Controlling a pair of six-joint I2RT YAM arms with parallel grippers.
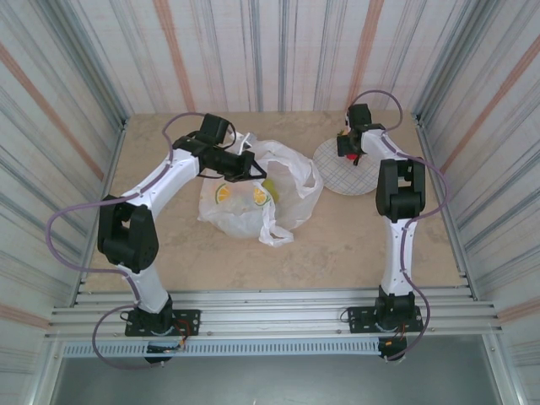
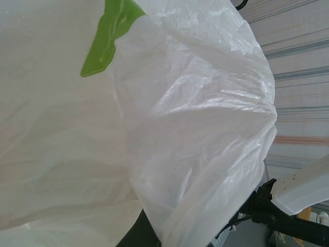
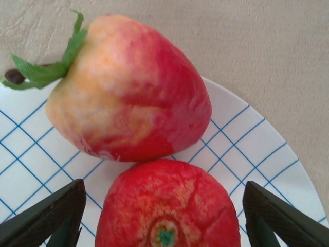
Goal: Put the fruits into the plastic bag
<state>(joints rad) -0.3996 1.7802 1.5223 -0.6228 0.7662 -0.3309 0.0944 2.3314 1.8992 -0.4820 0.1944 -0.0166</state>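
Spread wide at the right gripper, holding nothing, dark fingers flanking a round red fruit without touching it. Just behind, touching or nearly so, a larger red-and-yellow fruit with a green leafy stalk, both on the blue-gridded white plate near its edge, bare tan table beyond. Probably light, stiff and hollow, going by the painted, faintly cracked skin; smooth and rounded, so apt to squirt out of a skewed pinch or roll across the plate. Best taken level across the widest part, with modest force. Further left in the overhead view, close beside the plate, the plastic bag lying crumpled on the table, thin, limp and crinkly, unlikely to keep its mouth open unaided. At its rim the left gripper, film pressed close before its camera; cannot tell whether clamped on the plastic or merely against it
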